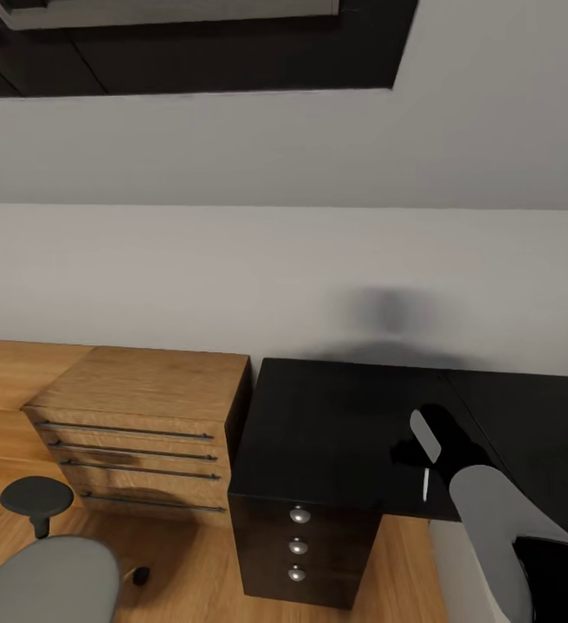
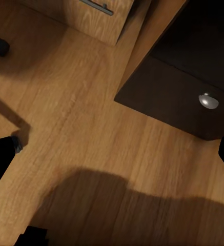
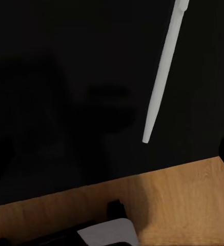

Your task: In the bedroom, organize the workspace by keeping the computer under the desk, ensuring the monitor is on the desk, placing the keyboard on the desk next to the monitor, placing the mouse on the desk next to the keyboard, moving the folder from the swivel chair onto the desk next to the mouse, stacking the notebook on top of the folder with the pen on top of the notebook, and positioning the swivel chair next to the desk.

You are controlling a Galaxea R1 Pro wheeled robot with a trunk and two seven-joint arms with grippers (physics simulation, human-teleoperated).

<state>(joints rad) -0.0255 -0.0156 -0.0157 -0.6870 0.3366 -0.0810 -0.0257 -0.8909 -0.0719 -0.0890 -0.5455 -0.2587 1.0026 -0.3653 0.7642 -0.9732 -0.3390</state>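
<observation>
head view: my right gripper [image 1: 422,446] hangs over the near edge of the desk [image 1: 336,424], above the bare black top to the right of the drawers with 3 silver knobs [image 1: 298,545]. the pen [image 1: 426,484] lies on that top at the near edge, just below and in front of my fingers, its long axis running roughly from the edge toward the wall. right wrist view: the pen [image 3: 163,77] is a slim whitish stick against the black surface, 1 tip pointing toward the edge where the wooden floor [image 3: 168,195] begins; it sits ahead of my fingers and off to 1 side, and nothing lies between them. i cannot tell whether they are spread or pressed together, as only dark slivers show.

left wrist view: my left arm hangs low over the floor beside the drawer pedestal, 1 knob [image 2: 208,100] in sight; the finger state cannot be told. the swivel chair [image 1: 46,575] stands at the lower left, well apart from the pen.

judgement: the right arm is far nearer the pen; a grasp would need my fingers to straddle it across its short width.
</observation>
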